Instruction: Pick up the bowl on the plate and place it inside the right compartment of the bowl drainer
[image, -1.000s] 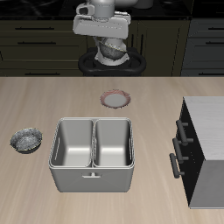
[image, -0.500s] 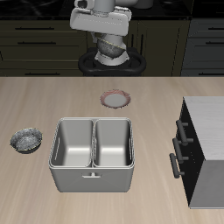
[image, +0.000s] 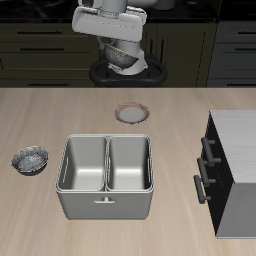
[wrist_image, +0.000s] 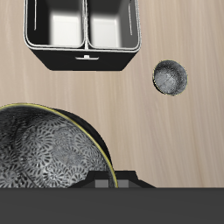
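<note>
The gripper (image: 124, 55) carries the bowl (wrist_image: 44, 149) high above the counter (image: 60, 110), clear of the empty plate (image: 133, 113) (second bowl (image: 30, 159) lies apart), ready for the drainer (image: 106, 178).

i see both wells of the bowl drainer (image: 106, 176) open from above, with bare table (image: 60, 118) all round it. the dark cabinet (image: 232, 170) stands well apart on one side, a second bowl (image: 30, 159) on the other.
</note>
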